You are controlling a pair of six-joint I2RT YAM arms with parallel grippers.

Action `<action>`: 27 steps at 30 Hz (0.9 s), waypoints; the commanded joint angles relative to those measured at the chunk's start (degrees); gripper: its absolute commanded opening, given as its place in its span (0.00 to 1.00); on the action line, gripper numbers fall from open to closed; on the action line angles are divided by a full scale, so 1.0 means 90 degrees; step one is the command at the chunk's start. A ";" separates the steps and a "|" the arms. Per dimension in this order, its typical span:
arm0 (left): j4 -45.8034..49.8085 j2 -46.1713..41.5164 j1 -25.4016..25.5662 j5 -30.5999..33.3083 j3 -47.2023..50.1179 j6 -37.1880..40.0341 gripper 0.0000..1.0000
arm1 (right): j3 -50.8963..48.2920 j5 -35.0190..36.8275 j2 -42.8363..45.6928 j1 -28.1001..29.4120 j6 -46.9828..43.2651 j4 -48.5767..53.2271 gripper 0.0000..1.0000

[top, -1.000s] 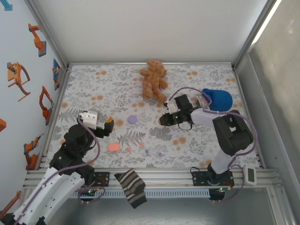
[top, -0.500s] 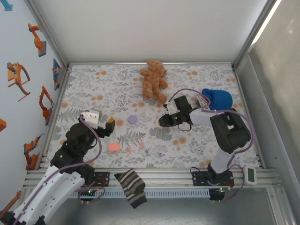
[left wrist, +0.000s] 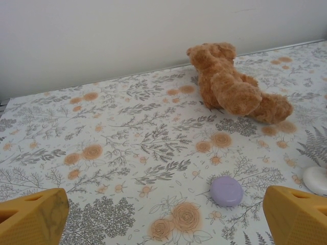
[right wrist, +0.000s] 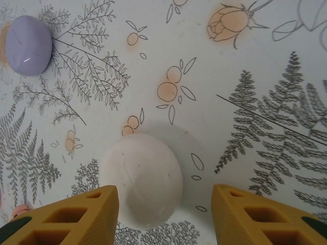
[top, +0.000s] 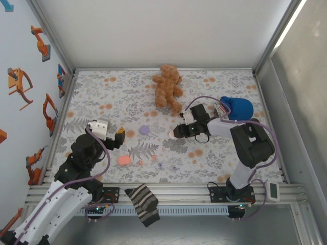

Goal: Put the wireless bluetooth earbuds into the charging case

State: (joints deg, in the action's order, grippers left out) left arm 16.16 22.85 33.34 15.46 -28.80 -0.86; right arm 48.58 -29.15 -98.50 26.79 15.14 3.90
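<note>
Tabletop (top: 102, 92): floral-printed cloth, walled in at the far, left and right edges; it carries everything below but the sock.
Teddy bear (top: 167, 88): brown plush lying near the middle of the far edge; in my left wrist view (left wrist: 230, 84) it lies on its side, well apart from the discs.
Left gripper (top: 116, 138): hovering over the left side of the tabletop, nearer the near edge; released, the yellow fingers (left wrist: 30, 217) spread wide with nothing between them.
Right gripper (top: 176, 131): low over the middle of the tabletop, a little right of centre; released, jaws apart on either side of the white disc, with clear cloth between the disc and one finger; whether the other finger (right wrist: 66, 217) touches the disc I cannot tell.
Blue object (top: 237, 108): rounded, close to the right edge, beside my right arm.
Striped sock (top: 143, 204): draped over the rail just outside the near edge, between my two bases.
Charging case (top: 123, 161): salmon-pink, lying close to the near edge, left of centre, near my left gripper but untouched.
White disc (right wrist: 143, 178): flat on the cloth between my right gripper's fingers.
Purple disc (top: 144, 130): on the cloth between my two grippers, apart from the white disc.
Wireless bluetooth earbuds (top: 139, 163): tiny reddish and lilac bits scattered along the near edge, just right of the charging case, outside it.
</note>
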 commanded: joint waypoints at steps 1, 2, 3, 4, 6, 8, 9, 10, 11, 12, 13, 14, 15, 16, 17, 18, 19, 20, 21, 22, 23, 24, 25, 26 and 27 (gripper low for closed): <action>0.0145 -0.0111 -0.0028 0.0119 -0.0291 -0.0061 0.96 | 0.0120 0.0371 0.0481 -0.0023 -0.0290 0.0382 0.51; 0.0199 -0.0131 -0.0033 0.0160 -0.0323 -0.0071 0.96 | 0.0164 0.0411 0.0587 -0.0027 -0.0325 0.0460 0.52; 0.0259 -0.0154 -0.0041 0.0205 -0.0340 -0.0074 0.96 | 0.0222 0.0443 0.0688 -0.0025 -0.0349 0.0530 0.53; 0.0308 -0.0171 -0.0035 0.0255 -0.0359 -0.0080 0.96 | 0.0260 0.0430 0.0774 -0.0017 -0.0364 0.0577 0.54; 0.0469 -0.0201 -0.0035 0.0376 -0.0411 -0.0092 0.96 | 0.0381 0.0426 0.0968 0.0024 -0.0368 0.0666 0.57; 0.0616 -0.0241 -0.0048 0.0507 -0.0450 -0.0128 0.96 | 0.0537 0.0493 0.1103 0.0130 -0.0438 0.0782 0.60; 0.0684 -0.0265 -0.0052 0.0565 -0.0480 -0.0142 0.96 | 0.0631 0.0563 0.1154 0.0216 -0.0493 0.0858 0.61; 0.0753 -0.0287 -0.0048 0.0607 -0.0499 -0.0156 0.96 | 0.0708 0.0621 0.1185 0.0282 -0.0530 0.0900 0.62; 0.0815 -0.0304 -0.0043 0.0629 -0.0529 -0.0164 0.96 | 0.0795 0.0657 0.1212 0.0389 -0.0575 0.0931 0.63; 0.0875 -0.0336 -0.0049 0.0654 -0.0566 -0.0161 0.96 | 0.0888 0.0703 0.1226 0.0482 -0.0600 0.0934 0.64; 0.0939 -0.0344 -0.0052 0.0660 -0.0604 -0.0165 0.96 | 0.0959 0.0757 0.1225 0.0580 -0.0632 0.0952 0.64; 0.1028 -0.0362 -0.0053 0.0691 -0.0660 -0.0167 0.96 | 0.1057 0.0850 0.1219 0.0701 -0.0684 0.0962 0.66; 0.1130 -0.0366 -0.0058 0.0713 -0.0719 -0.0150 0.96 | 0.1173 0.0966 0.1196 0.0832 -0.0721 0.0979 0.67; 0.1227 -0.0371 -0.0055 0.0730 -0.0770 -0.0134 0.96 | 0.1255 0.1059 0.1166 0.0940 -0.0760 0.0996 0.67; 0.1323 -0.0391 -0.0052 0.0757 -0.0816 -0.0120 0.96 | 0.1376 0.1141 0.1122 0.1072 -0.0806 0.1010 0.67; 0.1412 -0.0413 -0.0052 0.0779 -0.0854 -0.0096 0.96 | 0.1492 0.1213 0.1043 0.1184 -0.0841 0.1025 0.68; 0.1502 -0.0438 -0.0054 0.0810 -0.0888 -0.0081 0.96 | 0.1631 0.1254 0.0933 0.1312 -0.0877 0.1066 0.68; 0.1580 -0.0482 -0.0060 0.0843 -0.0905 -0.0070 0.96 | 0.1805 0.1299 0.0808 0.1450 -0.0945 0.1142 0.68; 0.1642 -0.0539 -0.0056 0.0871 -0.0894 -0.0052 0.96 | 0.1957 0.1372 0.0682 0.1574 -0.1047 0.1241 0.69; 0.1693 -0.0611 -0.0052 0.0916 -0.0873 -0.0033 0.96 | 0.2131 0.1500 0.0521 0.1706 -0.1165 0.1353 0.69; 0.1715 -0.0693 -0.0057 0.0977 -0.0839 -0.0036 0.96 | 0.2336 0.1644 0.0330 0.1854 -0.1244 0.1458 0.70; 0.1734 -0.0768 -0.0054 0.1023 -0.0807 -0.0041 0.96 | 0.2480 0.1717 0.0193 0.1935 -0.1269 0.1507 0.72; 0.1763 -0.0848 -0.0058 0.1085 -0.0804 -0.0085 0.96 | 0.2642 0.1677 -0.0014 0.2001 -0.1277 0.1556 0.97; 0.1789 -0.0920 -0.0055 0.1146 -0.0804 -0.0109 0.96 | 0.2760 0.1623 -0.0180 0.2063 -0.1272 0.1545 0.99; 0.1830 -0.0925 -0.0057 0.1196 -0.0804 -0.0133 0.96 | 0.2849 0.1615 -0.0309 0.2121 -0.1272 0.1510 0.99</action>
State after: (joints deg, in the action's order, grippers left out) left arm 30.44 15.68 33.28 23.66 -35.55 -1.34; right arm 71.70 -16.60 -98.10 44.71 5.52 14.76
